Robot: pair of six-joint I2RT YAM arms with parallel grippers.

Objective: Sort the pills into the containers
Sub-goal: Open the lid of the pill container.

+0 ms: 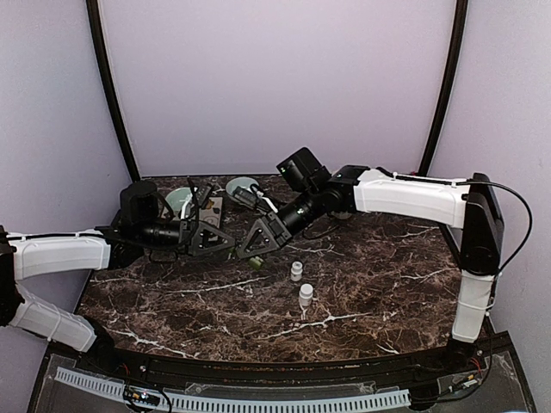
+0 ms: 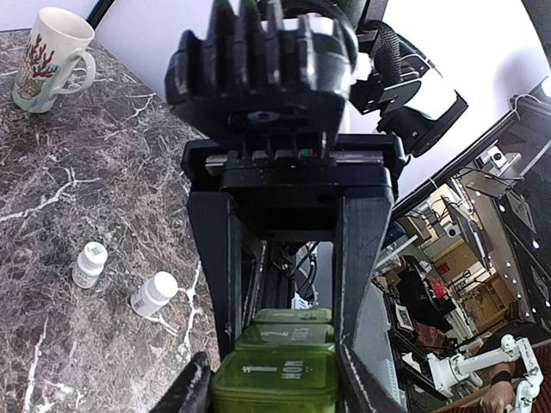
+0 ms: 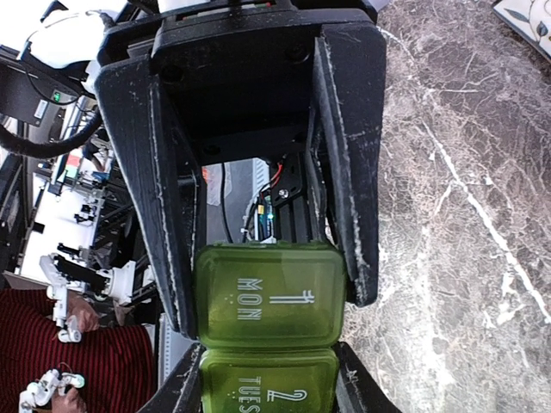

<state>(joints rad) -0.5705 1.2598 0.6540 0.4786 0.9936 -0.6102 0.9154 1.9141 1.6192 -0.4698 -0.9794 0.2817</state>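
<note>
The green container, a row of lidded compartments marked MON and TUES, hangs lengthwise between the two arms over the left-middle part of the dark marble worktop. The right gripper is partly closed with its fingers pressed against both sides of the TUES compartment, and the left gripper clamps the same box from the opposite end at a similar width. Two small white bottles stand just beside each other on the worktop to the right of the grippers, with a cream mug farther off.
</note>
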